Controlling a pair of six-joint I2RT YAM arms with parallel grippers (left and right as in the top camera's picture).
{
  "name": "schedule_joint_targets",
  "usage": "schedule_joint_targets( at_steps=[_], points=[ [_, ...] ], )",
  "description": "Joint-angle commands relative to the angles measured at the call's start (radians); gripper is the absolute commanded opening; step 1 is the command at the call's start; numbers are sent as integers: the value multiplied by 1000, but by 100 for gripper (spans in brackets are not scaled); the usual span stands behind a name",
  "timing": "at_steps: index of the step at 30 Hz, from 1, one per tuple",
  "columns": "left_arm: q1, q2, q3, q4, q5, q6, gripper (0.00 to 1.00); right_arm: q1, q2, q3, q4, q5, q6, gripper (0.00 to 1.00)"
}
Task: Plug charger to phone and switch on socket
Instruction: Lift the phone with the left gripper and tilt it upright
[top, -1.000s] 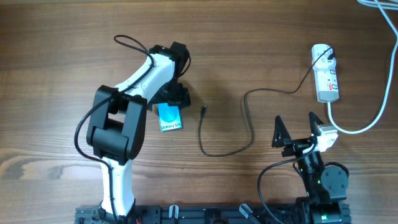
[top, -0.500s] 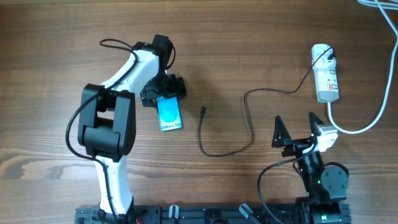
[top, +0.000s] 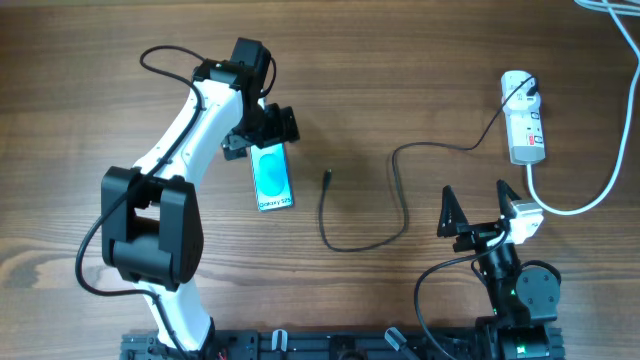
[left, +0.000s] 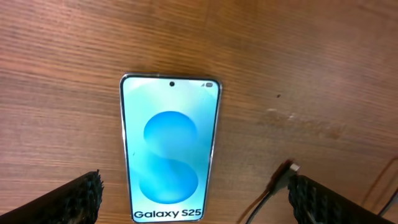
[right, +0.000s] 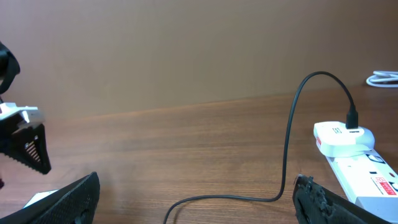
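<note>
Task barely begun. Charger (top: 360, 247): dark plug end appears seated in socket (top: 524, 135), far right of tabletop (top: 100, 60). Its small tip (top: 328, 178) lies loose just right of phone (top: 273, 177), not touching it. Phone flat, screen up, left of centre. Whether socket is on: cannot tell. Left to do, by my reckoning: tip into phone, then switch on. Left hand (left: 194, 179) spread wide over phone, holding nothing. Right hand (top: 475, 195) wide open, empty, near right.

black "Galaxy S25" on the phone (left: 170, 155) screen's lower end
</note>
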Motion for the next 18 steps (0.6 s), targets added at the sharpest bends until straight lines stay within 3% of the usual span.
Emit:
schedule_joint_targets(
  at_steps=[1,5,13,18],
  points=[
    [2,-5,-9,-2,11,1,100,-5,-12,-1,5,13,-12,100],
    [-19,-5,-92,10,7,1,98,-5,-12,-1,5,13,-11,100],
    [-32,-5,-307,179,-30,-60,100,-5,-12,-1,5,13,-11,100],
    [-32,-5,-333,247,-30,-60,94,-5,-12,-1,5,13,-12,100]
  ],
)
